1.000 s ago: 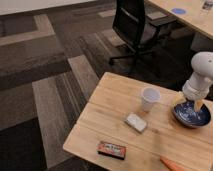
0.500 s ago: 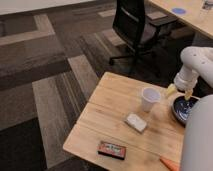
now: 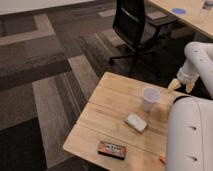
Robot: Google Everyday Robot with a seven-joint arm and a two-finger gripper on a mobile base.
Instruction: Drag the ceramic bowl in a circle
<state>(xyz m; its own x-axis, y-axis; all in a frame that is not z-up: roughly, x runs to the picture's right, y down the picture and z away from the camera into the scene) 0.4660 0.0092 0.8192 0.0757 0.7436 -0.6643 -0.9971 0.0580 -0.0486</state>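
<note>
Though the bulky white arm (image 3: 190, 135) hides the ceramic bowl, the hand (image 3: 181, 86) hangs open at two o'clock from the white paper cup (image 3: 149, 98).

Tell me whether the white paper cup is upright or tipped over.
Upright: the white cup stands on the table, open mouth facing up. The gripper is beside it, near the table's far edge.

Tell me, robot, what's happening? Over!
Gripper open, above table's far edge. Ceramic bowl hidden behind the arm. White cup close by, left of gripper.
</note>
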